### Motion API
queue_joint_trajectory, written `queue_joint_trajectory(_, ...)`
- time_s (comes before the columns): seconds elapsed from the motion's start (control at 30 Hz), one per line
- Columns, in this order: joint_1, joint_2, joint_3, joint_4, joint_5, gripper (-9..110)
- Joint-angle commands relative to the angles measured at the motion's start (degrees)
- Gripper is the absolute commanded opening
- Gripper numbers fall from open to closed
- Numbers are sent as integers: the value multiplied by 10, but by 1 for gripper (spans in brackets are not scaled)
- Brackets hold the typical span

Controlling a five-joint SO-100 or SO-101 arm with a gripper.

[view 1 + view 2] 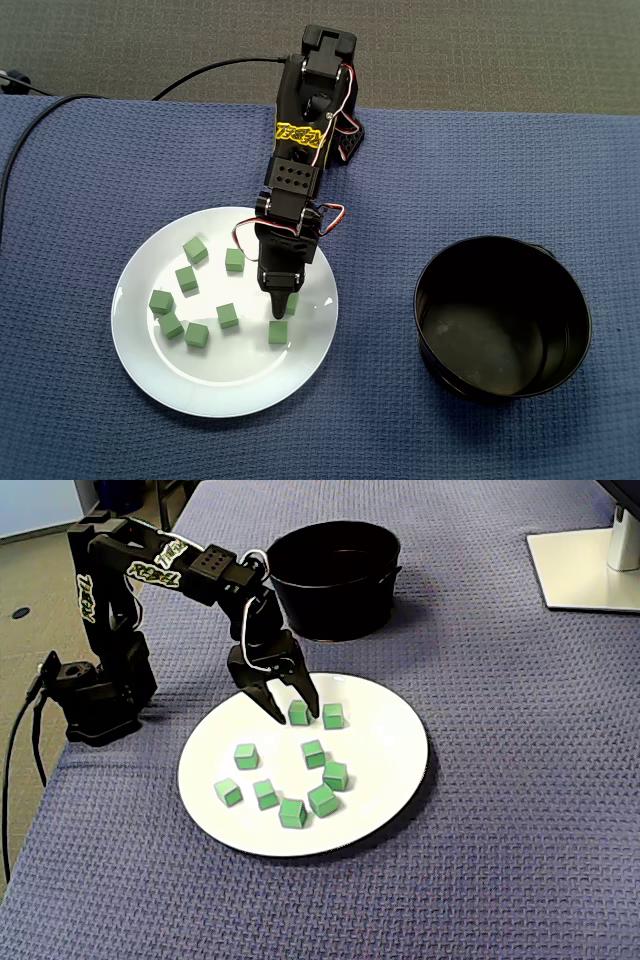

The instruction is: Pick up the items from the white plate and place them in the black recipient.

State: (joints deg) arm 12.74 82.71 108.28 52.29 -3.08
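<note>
In a fixed view you saw, left to right, the white plate (160,370) with loose green cubes (196,335), then the gripper (279,308) covering most of one cube (293,304) at the plate's right side, its fingers impossible to judge there, and the black bowl (428,320) well apart. In a fixed view the fingers (308,695) stood spread either side of that cube (298,714), contact unclear. A white stand (590,570) was cut off top right.
</note>
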Motion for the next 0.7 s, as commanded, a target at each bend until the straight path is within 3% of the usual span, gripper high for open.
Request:
queue_joint_trajectory(0.0, -6, 3, -6, 12, 13, 12)
queue_joint_trajectory(0.67, -20, 10, 4, 19, 50, 0)
